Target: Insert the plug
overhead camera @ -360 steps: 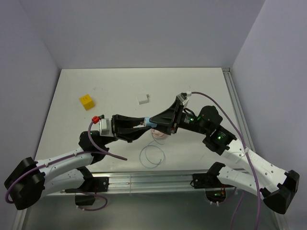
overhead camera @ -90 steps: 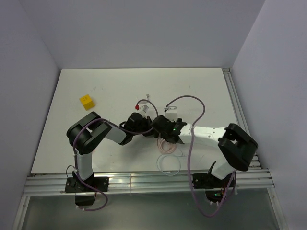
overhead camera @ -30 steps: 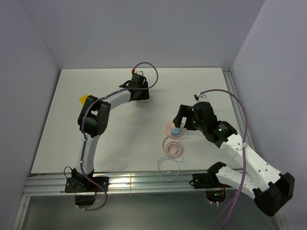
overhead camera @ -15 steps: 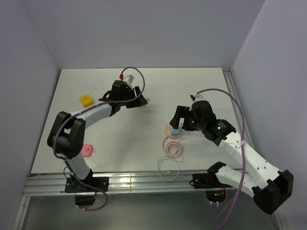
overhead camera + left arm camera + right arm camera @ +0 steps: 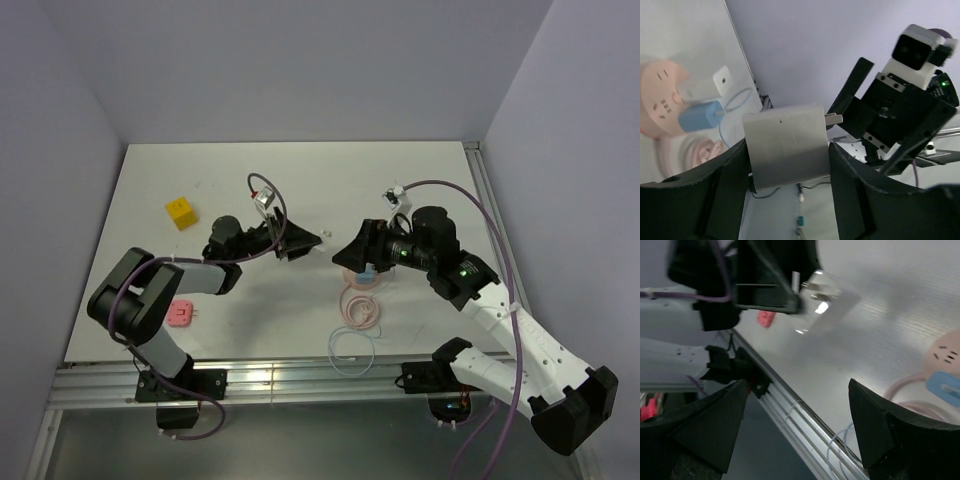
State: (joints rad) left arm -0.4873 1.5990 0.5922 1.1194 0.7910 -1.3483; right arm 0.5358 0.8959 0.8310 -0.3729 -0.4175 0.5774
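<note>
Left gripper (image 5: pixel 786 147) is clamped on a white adapter block (image 5: pixel 785 127) — prongs out. Right gripper (image 5: pixel 797 385) gapes wide, empty. The plug (image 5: pixel 368 271) sits on the pink round socket (image 5: pixel 350 268) — four o'clock of the table (image 5: pixel 250 190) centre.

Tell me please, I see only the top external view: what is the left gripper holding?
Observer: The left wrist view shows the left gripper clamped on a white adapter block, its metal prongs sticking out.
Operator: Is the plug alone on the pink round socket?
Observer: No. The left wrist view shows a white piece beside it.
Operator: And the right gripper?
Observer: Its wrist view shows the fingers apart, with nothing between them.
</note>
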